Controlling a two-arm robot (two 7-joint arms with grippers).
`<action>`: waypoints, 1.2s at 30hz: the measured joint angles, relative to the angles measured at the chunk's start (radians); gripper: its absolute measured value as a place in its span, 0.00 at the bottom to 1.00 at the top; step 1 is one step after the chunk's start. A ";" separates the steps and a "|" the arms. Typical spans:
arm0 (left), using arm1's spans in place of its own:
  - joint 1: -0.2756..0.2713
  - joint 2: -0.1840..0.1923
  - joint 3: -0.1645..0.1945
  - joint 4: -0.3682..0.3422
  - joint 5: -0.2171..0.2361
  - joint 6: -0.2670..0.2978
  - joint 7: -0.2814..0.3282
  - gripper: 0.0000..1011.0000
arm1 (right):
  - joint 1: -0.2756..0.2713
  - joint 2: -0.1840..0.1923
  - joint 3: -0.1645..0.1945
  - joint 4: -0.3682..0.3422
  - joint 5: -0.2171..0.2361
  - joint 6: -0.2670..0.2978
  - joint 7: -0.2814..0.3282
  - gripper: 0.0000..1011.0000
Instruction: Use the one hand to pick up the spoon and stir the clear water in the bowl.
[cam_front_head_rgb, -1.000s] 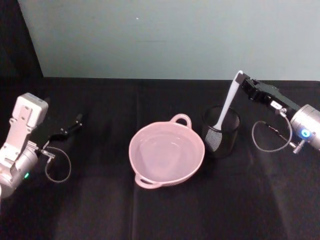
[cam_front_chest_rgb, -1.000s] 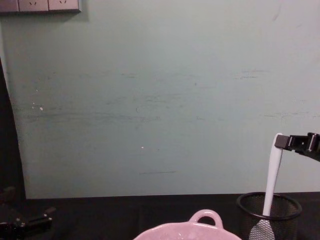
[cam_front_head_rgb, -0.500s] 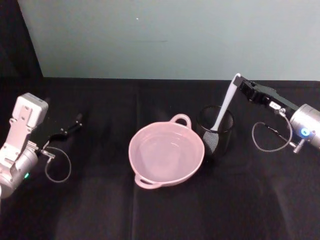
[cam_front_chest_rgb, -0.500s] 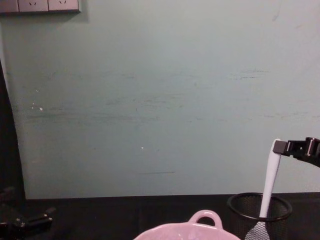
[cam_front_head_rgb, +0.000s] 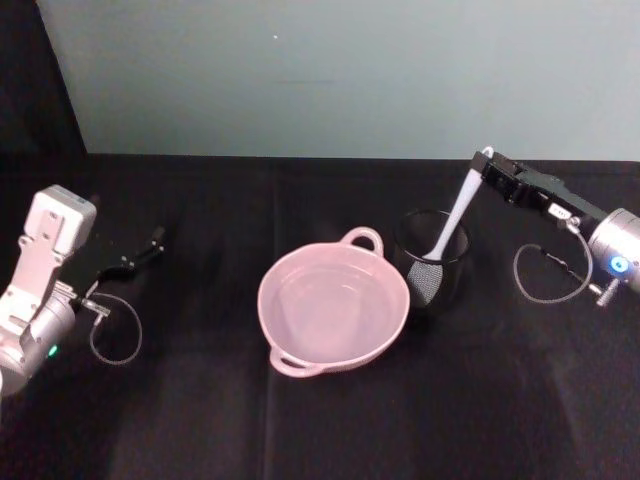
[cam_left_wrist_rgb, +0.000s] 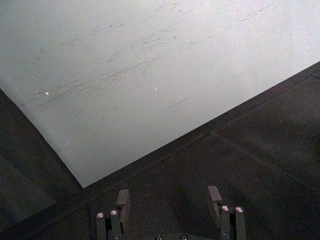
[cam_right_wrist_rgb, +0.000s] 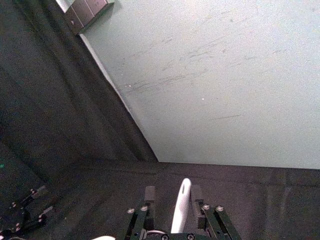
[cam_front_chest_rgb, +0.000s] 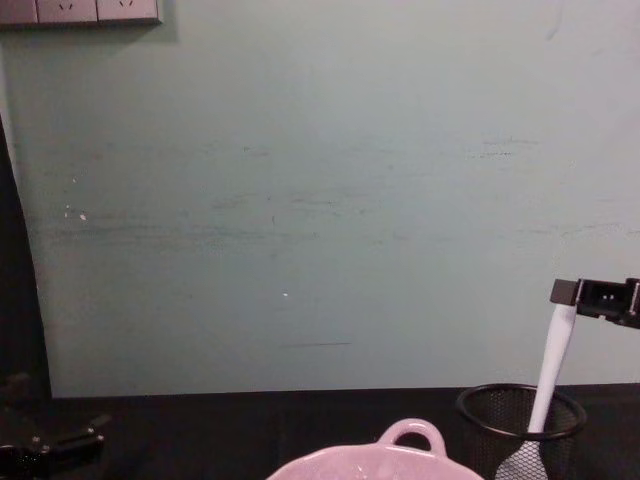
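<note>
Your right tool (cam_front_head_rgb: 487, 160) is opening its jaws to let go of the top end of the spoon (cam_front_head_rgb: 452, 218). It is high on the handle, likely so the wide end can stay down in the cup (cam_front_head_rgb: 431, 262) without the tool bumping the rim. In the right wrist view the handle tip, with its small hole, sticks up between the two fingers (cam_right_wrist_rgb: 148, 196).

The spoon is not out. Its wide end sits down inside the black mesh cup, and you can see it through the mesh in the chest view (cam_front_chest_rgb: 520, 462). The handle stands up tall and leans. From the head view it runs from the cup up and away toward the right, to where the tool is letting go of it. So the long way of the spoon is nearly upright, wide end down, hole end up.

The cup stands just to the right of the pink bowl (cam_front_head_rgb: 333, 308), very near it. I cannot tell if they touch. The bowl sits in the middle of the black surface (cam_front_head_rgb: 200, 400) with its open top ready for the spoon, but you are letting the spoon go in the cup.

Your left tool (cam_front_head_rgb: 140, 255) rests far off on the left side of the surface. Its jaws stand wide apart, holding nothing (cam_left_wrist_rgb: 170, 205).
</note>
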 joint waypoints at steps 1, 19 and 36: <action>0.000 0.000 0.000 0.000 0.000 0.000 0.000 1.00 | 0.000 0.002 0.000 -0.001 0.000 -0.001 -0.001 0.44; 0.000 0.000 0.000 0.000 0.000 0.000 0.000 1.00 | -0.087 0.136 0.047 -0.198 -0.059 0.022 -0.120 0.96; 0.000 0.000 0.000 0.000 0.000 0.000 0.000 1.00 | -0.268 0.234 0.078 -0.399 -0.302 0.033 -0.366 0.99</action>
